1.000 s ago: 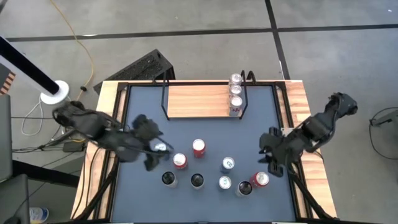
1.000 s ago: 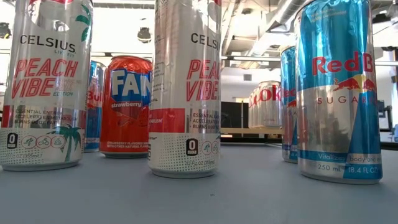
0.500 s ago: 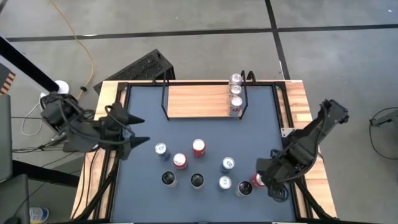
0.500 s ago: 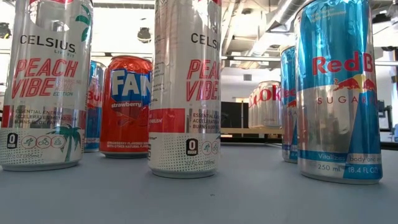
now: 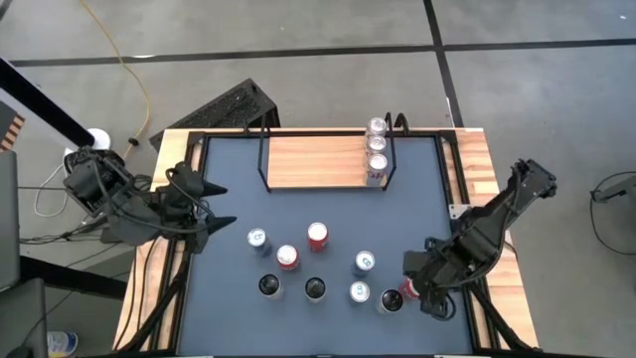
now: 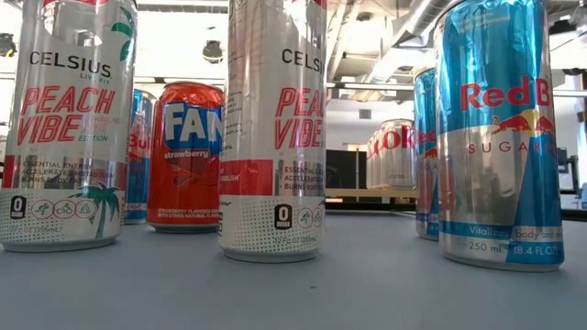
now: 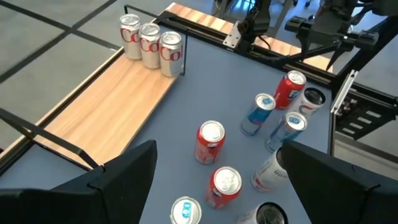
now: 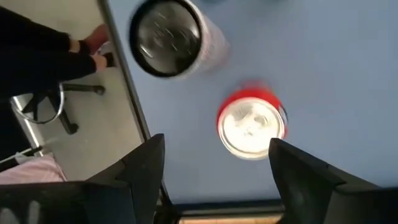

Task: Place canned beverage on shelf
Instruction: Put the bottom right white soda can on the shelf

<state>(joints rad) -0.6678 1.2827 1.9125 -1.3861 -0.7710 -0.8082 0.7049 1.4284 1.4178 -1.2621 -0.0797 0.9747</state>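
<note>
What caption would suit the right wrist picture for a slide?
The right gripper, jaws open, hangs above a red can beside a black-topped can on the table.

Red can (image 8: 251,126); light-wood shelf (image 5: 313,161); grey table (image 5: 328,204).

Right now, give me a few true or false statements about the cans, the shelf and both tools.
1. Three cans stand at the shelf's right end. True.
2. The right tool grips the red can. False: it is open above it, not touching.
3. The left tool holds a can. False: it is open and empty at the table's left edge.
4. Loose cans stand on the table. True.
</note>
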